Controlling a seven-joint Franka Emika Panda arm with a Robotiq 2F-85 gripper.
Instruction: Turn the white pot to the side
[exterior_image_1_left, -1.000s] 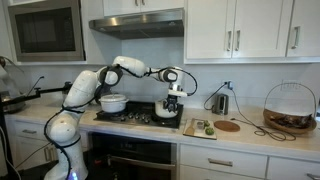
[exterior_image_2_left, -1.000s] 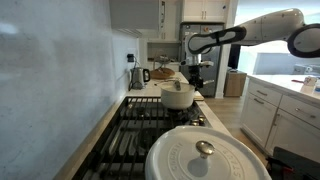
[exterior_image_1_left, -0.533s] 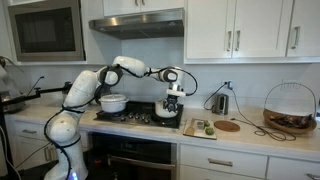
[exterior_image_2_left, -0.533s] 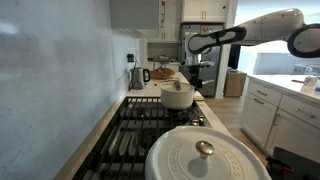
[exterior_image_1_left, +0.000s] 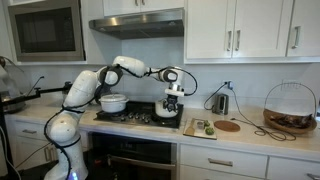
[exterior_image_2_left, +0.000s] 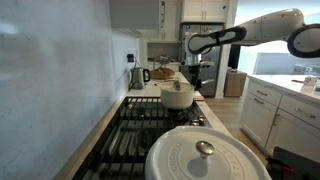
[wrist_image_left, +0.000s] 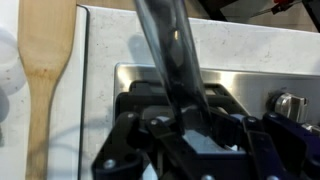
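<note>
The small white pot sits on the stove's right-hand burner; it also shows in an exterior view. My gripper is beside it, at its handle. In the wrist view my gripper is shut on a long dark glossy handle that runs out between the fingers over the stove edge. The pot's body is hidden in the wrist view.
A wider white bowl-shaped pot stands on the left burner; its lid fills the foreground in an exterior view. A wooden board lies on the counter beside the stove. A kettle, a round board and a wire basket stand to the right.
</note>
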